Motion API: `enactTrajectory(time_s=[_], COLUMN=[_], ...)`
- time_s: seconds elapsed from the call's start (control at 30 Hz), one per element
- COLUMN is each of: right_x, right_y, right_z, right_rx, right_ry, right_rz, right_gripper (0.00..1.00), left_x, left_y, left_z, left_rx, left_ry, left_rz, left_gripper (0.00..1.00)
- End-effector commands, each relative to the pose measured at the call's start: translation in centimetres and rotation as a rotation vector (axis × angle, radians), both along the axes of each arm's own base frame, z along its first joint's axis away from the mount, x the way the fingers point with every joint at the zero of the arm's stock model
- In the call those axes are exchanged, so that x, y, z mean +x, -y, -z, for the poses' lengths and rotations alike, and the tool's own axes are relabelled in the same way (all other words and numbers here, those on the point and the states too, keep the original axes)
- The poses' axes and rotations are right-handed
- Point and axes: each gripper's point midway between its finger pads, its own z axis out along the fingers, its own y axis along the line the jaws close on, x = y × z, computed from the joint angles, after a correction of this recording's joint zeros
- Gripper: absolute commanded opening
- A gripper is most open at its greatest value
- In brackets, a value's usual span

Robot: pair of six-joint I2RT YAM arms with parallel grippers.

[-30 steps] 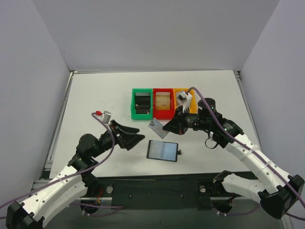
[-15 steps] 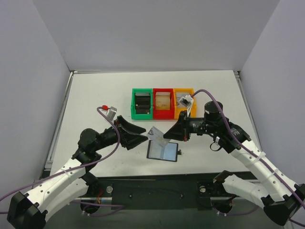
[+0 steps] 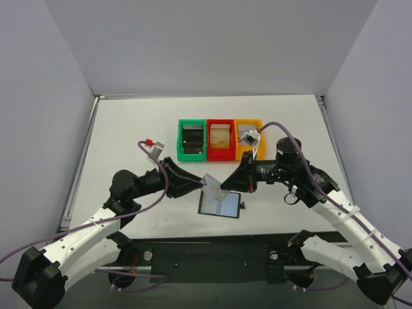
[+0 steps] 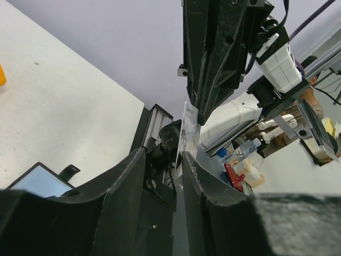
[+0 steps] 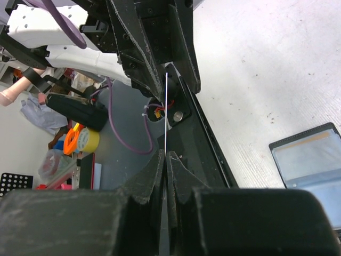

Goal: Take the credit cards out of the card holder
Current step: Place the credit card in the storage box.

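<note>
1. The left pincer [image 3: 197,184] has swung in over the last second. Its jaws are parted around the credit card [image 3: 211,182], not yet closed.
2. The right pincer [image 3: 225,185] is pinched on that card, high above the open card holder [image 3: 220,203] lying on the desk [image 3: 129,129]. It looks like a handover, with the card already out.
3. The green bin [image 3: 191,121] holds a black stack [image 3: 192,137] and the red bin [image 3: 221,121] a tan stack [image 3: 220,136]. The yellow bin [image 3: 243,121] is partly hidden.

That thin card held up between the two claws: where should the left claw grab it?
At its free end, coming from the left. The credit card shows edge-on to both wrist cameras, and the right gripper is shut on its far end, so the open left gripper can likely close on the two flat faces there.
</note>
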Motion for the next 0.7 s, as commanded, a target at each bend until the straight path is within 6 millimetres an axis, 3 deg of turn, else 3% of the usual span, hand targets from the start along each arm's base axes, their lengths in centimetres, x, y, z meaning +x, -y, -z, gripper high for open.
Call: enactTrajectory(time_s=[0.0,0.07,0.17,0.23,0.37,0.5,0.53,0.57,0.67], right_x=[-0.48,-0.41,-0.33,-0.34,-0.29,-0.39,-0.42,-0.42,-0.06], right_y=[-0.4,-0.45,-0.54,-0.59,-0.65,-0.74,-0.79,-0.77,-0.67], right_z=[-1.17,-0.99,-0.88,-0.86,-0.79,-0.65,-0.79,-0.71,-0.57], right_rx=[0.027,0.021,0.016,0.014,0.007,-0.001,-0.001,-0.005,-0.021], right_ry=[0.024,0.02,0.02,0.02,0.025,0.021,0.027,0.021,0.023], right_rz=[-0.038,-0.037,-0.037,-0.037,-0.036,-0.039,-0.042,-0.04,-0.016], right_gripper=[0.0,0.0,0.0,0.0,0.0,0.0,0.0,0.0,0.0], left_x=[-1.1,-1.22,-1.38,-1.59,-1.79,-1.96,-2.06,-2.09,-2.05], left_y=[-0.19,-0.23,-0.15,-0.08,0.02,0.21,0.26,0.24,0.25], left_z=[-3.71,-3.8,-3.85,-3.82,-3.5,-3.5,-3.55,-3.65,-3.54], left_rx=[-0.071,-0.073,-0.072,-0.071,-0.062,-0.056,-0.056,-0.058,-0.054], left_ry=[0.116,0.119,0.121,0.125,0.125,0.124,0.131,0.135,0.137], left_rz=[0.049,0.052,0.064,0.078,0.096,0.112,0.117,0.117,0.112], left_gripper=[0.43,0.48,0.48,0.42,0.19,0.17,0.12,0.0,0.0])
